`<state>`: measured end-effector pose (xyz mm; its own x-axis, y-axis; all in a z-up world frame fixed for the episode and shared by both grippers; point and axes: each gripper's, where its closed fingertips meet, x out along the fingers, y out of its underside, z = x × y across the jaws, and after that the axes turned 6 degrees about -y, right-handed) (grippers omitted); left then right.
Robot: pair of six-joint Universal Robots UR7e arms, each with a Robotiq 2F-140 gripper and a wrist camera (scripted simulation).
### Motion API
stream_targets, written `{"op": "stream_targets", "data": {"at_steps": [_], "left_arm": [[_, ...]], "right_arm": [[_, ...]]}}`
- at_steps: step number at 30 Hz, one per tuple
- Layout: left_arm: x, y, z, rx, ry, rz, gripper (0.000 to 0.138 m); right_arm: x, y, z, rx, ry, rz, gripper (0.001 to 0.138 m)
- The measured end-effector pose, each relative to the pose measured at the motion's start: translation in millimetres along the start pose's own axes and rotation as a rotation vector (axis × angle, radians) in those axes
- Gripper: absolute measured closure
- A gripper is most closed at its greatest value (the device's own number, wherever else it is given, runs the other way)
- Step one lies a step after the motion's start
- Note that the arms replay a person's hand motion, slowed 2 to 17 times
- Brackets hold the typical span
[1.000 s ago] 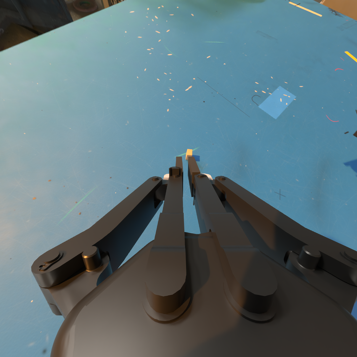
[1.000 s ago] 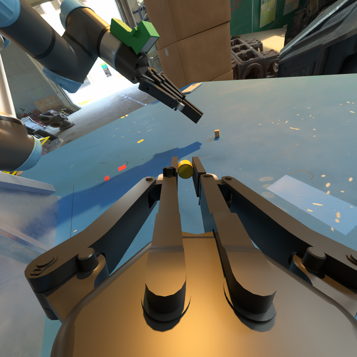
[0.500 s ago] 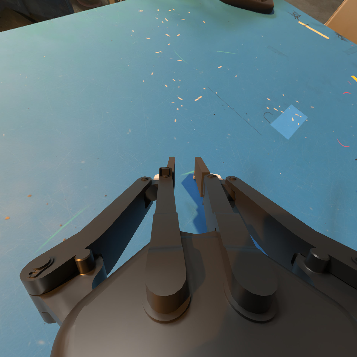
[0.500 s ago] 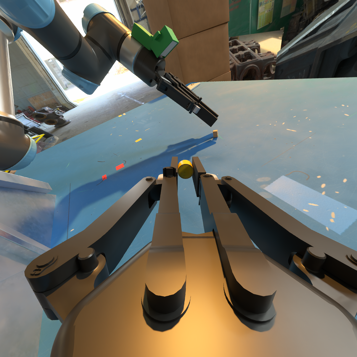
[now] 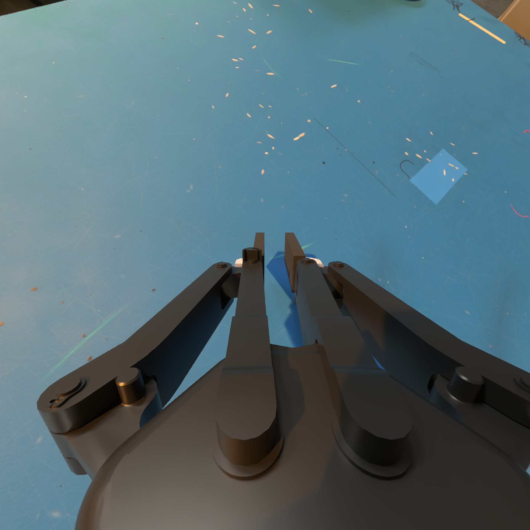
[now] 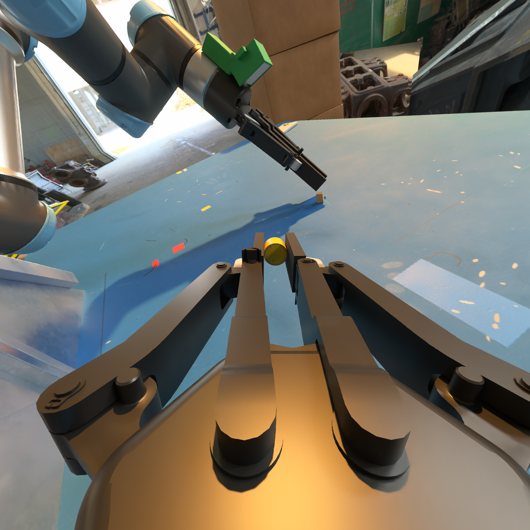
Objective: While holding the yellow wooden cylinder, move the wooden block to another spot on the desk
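My right gripper (image 6: 274, 238) is shut on the yellow wooden cylinder (image 6: 274, 251) and holds it just above the blue desk (image 6: 401, 172). The small tan wooden block (image 6: 319, 197) lies on the desk farther off. In the right wrist view, the left gripper (image 6: 317, 183) slants down with its tips just above the block and slightly to its left. In the left wrist view, my left gripper (image 5: 274, 238) is open by a narrow gap with nothing between the fingers. The block does not show there.
Stacked cardboard boxes (image 6: 286, 57) and dark machinery (image 6: 372, 86) stand beyond the desk's far edge. A lighter blue patch (image 5: 437, 176) marks the desk; it also shows in the right wrist view (image 6: 459, 298). Red tape bits (image 6: 177, 248) lie left. A metal plate (image 6: 34, 315) sits at the left edge.
My left gripper went from nearly shut to a narrow opening and moved forward and down over the block, which left its own view. The right gripper held still with the cylinder.
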<state>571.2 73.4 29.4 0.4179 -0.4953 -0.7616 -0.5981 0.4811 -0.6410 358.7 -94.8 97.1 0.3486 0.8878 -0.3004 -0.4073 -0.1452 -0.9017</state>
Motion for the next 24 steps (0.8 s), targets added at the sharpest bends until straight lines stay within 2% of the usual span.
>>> {"op": "stream_targets", "data": {"at_steps": [12,24], "left_arm": [[-0.9,0.6,-4.2,0.019,0.015,0.001,0.137],[-2.9,0.6,-8.5,0.035,0.022,0.000,0.138]], "right_arm": [[-0.6,-0.2,-0.7,0.005,-0.001,-0.004,0.119],[-0.8,-0.3,-0.8,0.006,-0.001,-0.005,0.119]]}}
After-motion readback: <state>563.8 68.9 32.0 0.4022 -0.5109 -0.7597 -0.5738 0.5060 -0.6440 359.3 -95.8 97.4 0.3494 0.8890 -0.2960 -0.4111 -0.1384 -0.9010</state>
